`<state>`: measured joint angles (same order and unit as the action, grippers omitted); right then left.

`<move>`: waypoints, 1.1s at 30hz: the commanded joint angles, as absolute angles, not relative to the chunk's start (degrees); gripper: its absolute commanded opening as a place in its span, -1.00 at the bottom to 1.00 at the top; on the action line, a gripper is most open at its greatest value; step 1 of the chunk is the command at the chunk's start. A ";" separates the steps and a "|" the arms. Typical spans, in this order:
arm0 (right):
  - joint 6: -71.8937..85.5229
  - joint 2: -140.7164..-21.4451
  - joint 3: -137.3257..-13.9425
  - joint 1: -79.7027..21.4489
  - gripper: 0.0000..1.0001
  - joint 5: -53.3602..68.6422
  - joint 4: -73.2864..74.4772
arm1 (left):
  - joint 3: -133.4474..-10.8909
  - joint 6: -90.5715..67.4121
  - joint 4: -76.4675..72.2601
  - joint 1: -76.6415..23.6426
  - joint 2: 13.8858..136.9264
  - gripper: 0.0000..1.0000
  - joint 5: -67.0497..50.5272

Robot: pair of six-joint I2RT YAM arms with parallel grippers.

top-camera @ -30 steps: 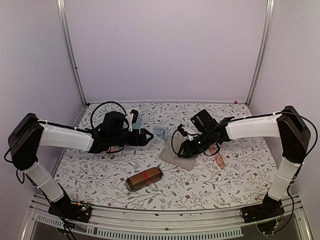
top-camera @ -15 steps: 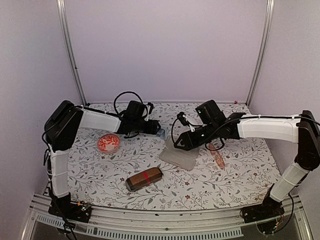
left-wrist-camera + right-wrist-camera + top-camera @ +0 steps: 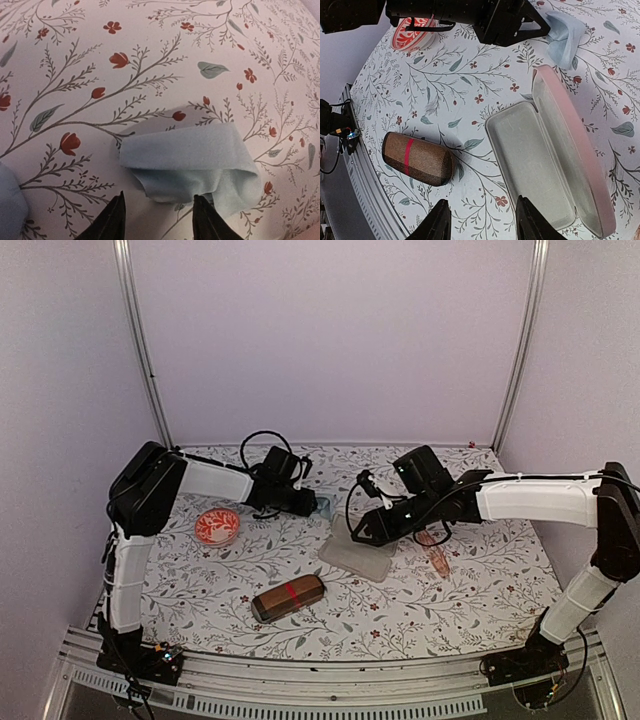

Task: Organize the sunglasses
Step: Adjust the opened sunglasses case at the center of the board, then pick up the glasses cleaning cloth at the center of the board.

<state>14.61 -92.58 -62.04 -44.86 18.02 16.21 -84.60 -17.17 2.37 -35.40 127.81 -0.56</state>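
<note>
The pale translucent pinkish-tan plastic sunglasses point(image 3: 438, 560) lay on the floral tablecloth point(image 3: 200, 570), just right of the open pale pink oblong hard case point(image 3: 352, 558). Their long axis ran roughly near-to-far, the near end angled slightly right; which end faced front was too small to tell. A thin dark loop just beside them, under the right forearm, was the arm's own cable. The right gripper point(image 3: 358, 533) hovered above the case's far left edge, fingers spread and holding nothing, so the sunglasses lay to its right, beyond the case. The right arm was clearly the nearer one, and it would probably need to swing right and set its jaws across that near-far axis. The left gripper point(image 3: 159, 220) was well apart from them, at the crumpled pale blue cloth point(image 3: 190, 160), jaws parted with the cloth's edge between the tips, not yet pinched. A closed brown red-banded fabric case point(image 3: 288, 598) sat nearer the front.
</note>
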 commanded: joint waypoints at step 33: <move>14.79 -88.36 -60.98 -44.83 0.06 13.93 14.84 | -63.29 -31.05 -11.32 -34.75 96.10 -1.00 -19.89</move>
